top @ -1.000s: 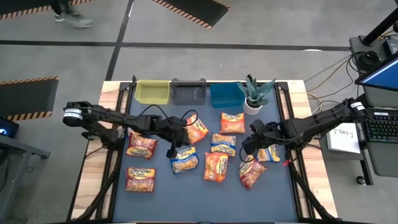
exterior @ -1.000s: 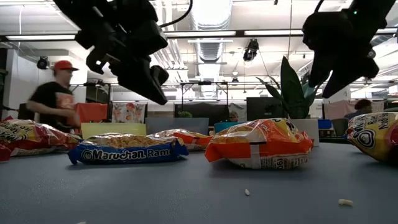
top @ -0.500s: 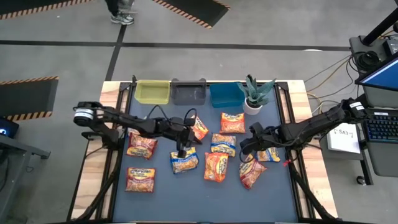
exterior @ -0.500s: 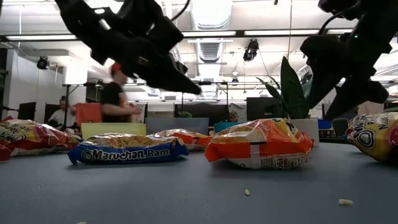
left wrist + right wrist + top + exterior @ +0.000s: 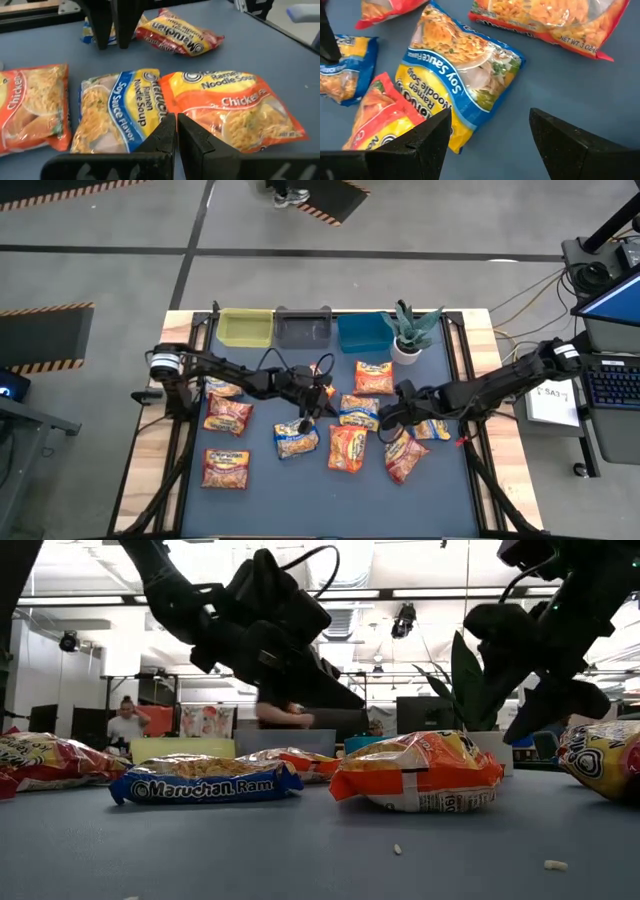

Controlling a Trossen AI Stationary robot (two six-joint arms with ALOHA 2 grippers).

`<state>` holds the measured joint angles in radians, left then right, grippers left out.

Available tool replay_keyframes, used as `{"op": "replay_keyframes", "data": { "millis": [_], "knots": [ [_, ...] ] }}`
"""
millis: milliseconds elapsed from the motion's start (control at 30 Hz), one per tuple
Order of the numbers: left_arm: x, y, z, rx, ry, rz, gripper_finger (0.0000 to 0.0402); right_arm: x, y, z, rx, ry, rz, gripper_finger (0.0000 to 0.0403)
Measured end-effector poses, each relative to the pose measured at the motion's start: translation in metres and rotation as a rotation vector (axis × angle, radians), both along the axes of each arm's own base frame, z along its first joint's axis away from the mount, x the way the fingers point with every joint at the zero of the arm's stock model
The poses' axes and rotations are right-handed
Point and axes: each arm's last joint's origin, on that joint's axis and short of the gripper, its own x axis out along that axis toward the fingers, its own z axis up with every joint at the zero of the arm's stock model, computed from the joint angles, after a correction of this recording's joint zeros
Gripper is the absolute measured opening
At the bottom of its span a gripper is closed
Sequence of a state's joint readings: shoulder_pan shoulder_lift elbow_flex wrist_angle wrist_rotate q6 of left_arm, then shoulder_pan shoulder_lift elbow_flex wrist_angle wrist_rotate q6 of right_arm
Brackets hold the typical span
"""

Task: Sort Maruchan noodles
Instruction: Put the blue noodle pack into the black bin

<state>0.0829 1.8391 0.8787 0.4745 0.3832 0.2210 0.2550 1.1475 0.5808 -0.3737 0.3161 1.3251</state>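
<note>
Both arms are hanging over the loose packets in front of the plant, picking targets. Left gripper is pinched shut, empty; right gripper is spreading wide over the blue-yellow packet, nothing gripped.

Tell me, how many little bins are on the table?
3, in a row along the table's back edge: a yellow-green bin at the left, a grey bin in the middle, and a blue bin beside the potted plant. None seems hidden.
</note>
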Motion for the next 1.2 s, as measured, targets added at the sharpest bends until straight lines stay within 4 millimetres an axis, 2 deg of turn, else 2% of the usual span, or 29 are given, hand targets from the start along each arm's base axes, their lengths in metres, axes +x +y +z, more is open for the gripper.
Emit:
{"op": "replay_keyframes", "data": {
  "millis": [367,500,933,1067,1200],
  "knots": [
    [0.004,0.012,-0.003,0.01,-0.013,0.034,0.0,0.005,0.001,-0.007,0.0,0.009,-0.011,0.0258],
    [0.005,0.015,-0.004,0.054,-0.026,0.12,0.0,0.006,0.0,-0.007,-0.019,-0.004,-0.028,0.0258],
    [0.012,0.006,-0.033,0.005,0.013,0.119,0.0,0.007,-0.007,-0.006,-0.167,-0.012,-0.054,0.0258],
    [0.012,0.005,-0.049,-0.025,0.069,0.133,0.0,0.008,-0.01,-0.006,-0.14,-0.007,-0.062,0.0258],
    [0.018,0.005,-0.053,-0.038,0.072,0.139,0.0,0.008,-0.012,-0.007,-0.069,0.007,-0.041,0.0258]
  ]
}}
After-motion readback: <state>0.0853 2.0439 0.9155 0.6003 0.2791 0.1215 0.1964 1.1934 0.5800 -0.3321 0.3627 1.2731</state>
